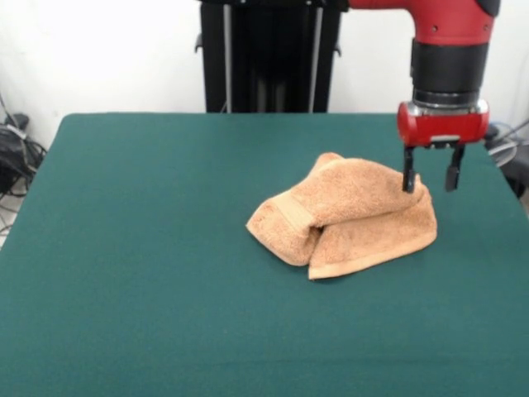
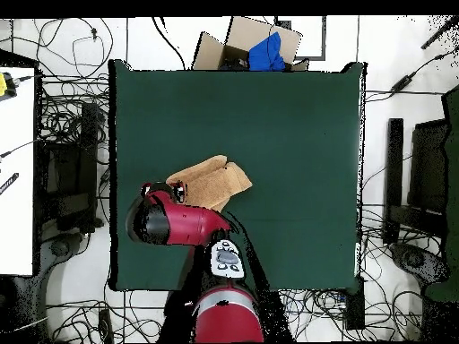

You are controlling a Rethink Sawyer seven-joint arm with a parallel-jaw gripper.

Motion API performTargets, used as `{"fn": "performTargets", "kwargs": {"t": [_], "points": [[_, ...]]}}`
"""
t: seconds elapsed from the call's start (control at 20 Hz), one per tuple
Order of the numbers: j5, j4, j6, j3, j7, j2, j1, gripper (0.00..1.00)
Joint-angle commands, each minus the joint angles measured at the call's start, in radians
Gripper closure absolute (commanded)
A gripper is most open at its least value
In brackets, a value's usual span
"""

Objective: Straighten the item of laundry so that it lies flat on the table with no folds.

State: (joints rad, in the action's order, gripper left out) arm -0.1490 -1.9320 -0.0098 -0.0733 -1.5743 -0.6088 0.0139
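Observation:
A light-orange towel [image 1: 347, 217] lies bunched and folded over itself on the dark green table [image 1: 149, 248], right of centre in the front view. Its hemmed edges curl under at the left and along the front. My gripper [image 1: 430, 179] hangs open just above the towel's right rear corner, its left finger close to the cloth and the right finger past the edge; nothing is held. From overhead, the towel [image 2: 215, 182] shows as a folded wedge beside the red arm head, with the gripper [image 2: 177, 190] at its left end.
A cardboard box with blue cloth [image 2: 255, 47] stands beyond the table's far edge in the overhead view. Cables and black equipment stands surround the table on the floor. The red arm [image 2: 184, 222] reaches over the table's near-left part.

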Motion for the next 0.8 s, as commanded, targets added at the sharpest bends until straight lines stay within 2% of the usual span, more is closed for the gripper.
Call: {"fn": "performTargets", "kwargs": {"t": [0.05, 0.45, 0.8], "points": [[-0.016, -0.022, 0.049, -0.026, -0.197, 0.009, 0.034, 0.0], [0.022, -0.014, 0.102, -0.016, -0.135, -0.012, 0.098, 0.0], [0.077, -0.013, 0.097, -0.037, -0.085, 0.014, 0.182, 0.0]]}}
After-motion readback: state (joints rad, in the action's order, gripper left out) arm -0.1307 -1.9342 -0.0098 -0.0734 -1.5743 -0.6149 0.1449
